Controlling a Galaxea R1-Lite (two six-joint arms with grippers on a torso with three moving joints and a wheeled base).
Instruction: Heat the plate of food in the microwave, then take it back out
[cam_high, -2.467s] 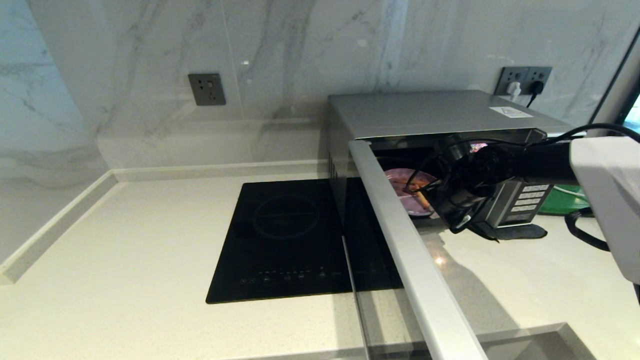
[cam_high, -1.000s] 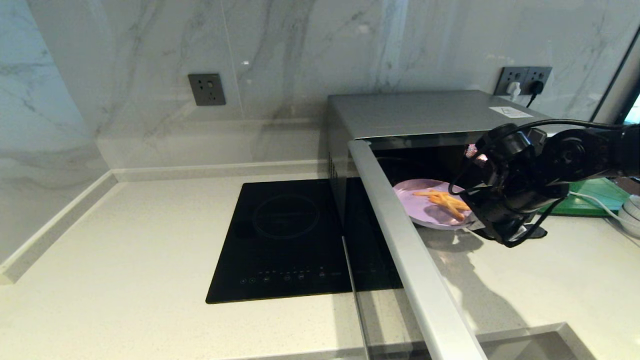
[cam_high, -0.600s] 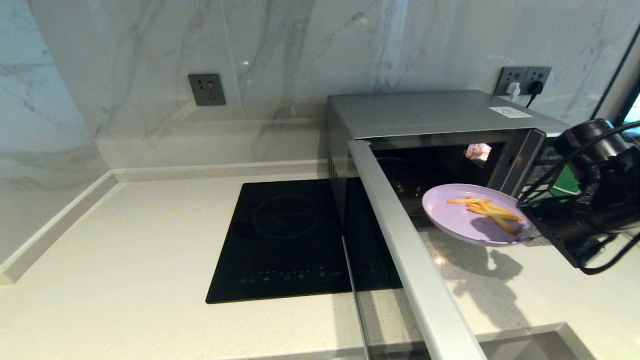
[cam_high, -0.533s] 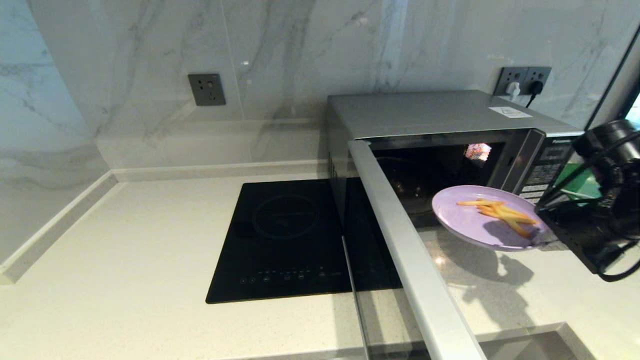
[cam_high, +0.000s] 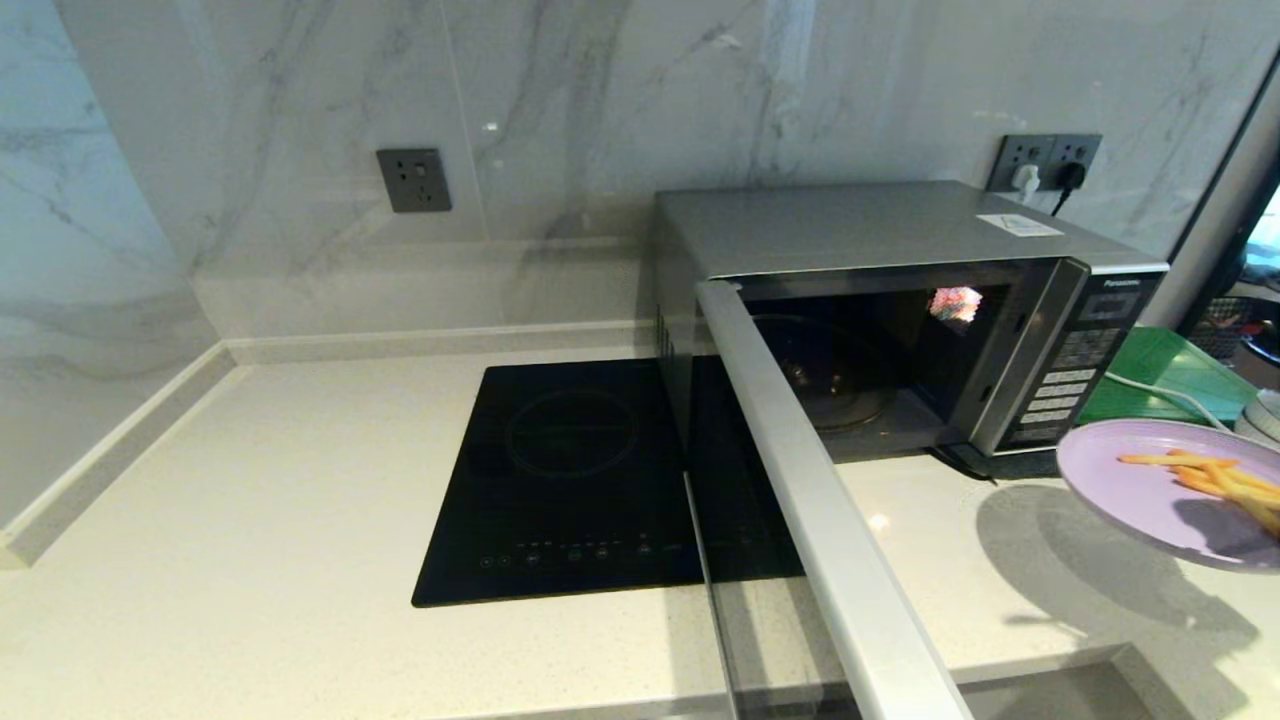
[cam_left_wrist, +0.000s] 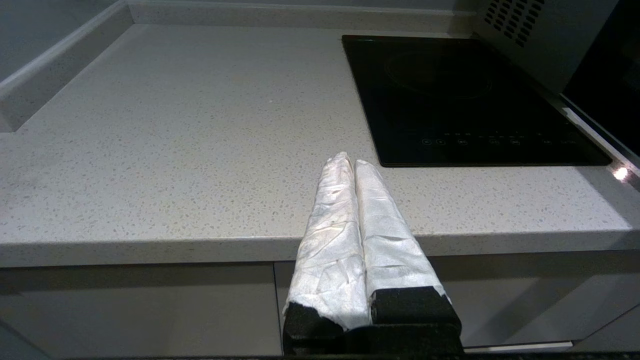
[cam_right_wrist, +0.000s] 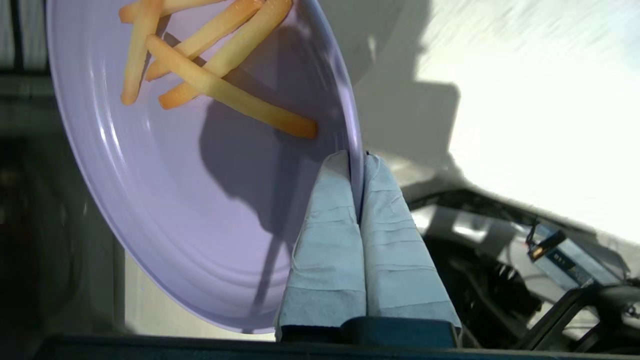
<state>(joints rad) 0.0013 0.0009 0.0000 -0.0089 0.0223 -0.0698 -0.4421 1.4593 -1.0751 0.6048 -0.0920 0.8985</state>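
The pale lilac plate of food (cam_high: 1160, 495) with orange fries hangs above the counter at the far right, outside the microwave (cam_high: 870, 240). My right gripper (cam_right_wrist: 356, 159) is shut on the rim of the plate of food (cam_right_wrist: 200, 200), one taped finger on each side of the edge; in the head view the gripper itself is out of frame. The microwave door (cam_high: 800, 480) stands swung wide open towards me, and the cavity with its glass turntable (cam_high: 830, 375) holds nothing. My left gripper (cam_left_wrist: 348, 161) is shut on nothing, parked before the counter's front edge.
A black induction hob (cam_high: 570, 480) lies left of the microwave. A green tray (cam_high: 1160, 375) and a white cable sit behind the plate at the right, with pale bowls (cam_high: 1262, 415) at the frame edge. Wall sockets (cam_high: 1045, 160) sit behind the microwave.
The right arm drew the plate out of the microwave cavity and carried it to the right, out towards the frame's edge. The microwave door stayed open.
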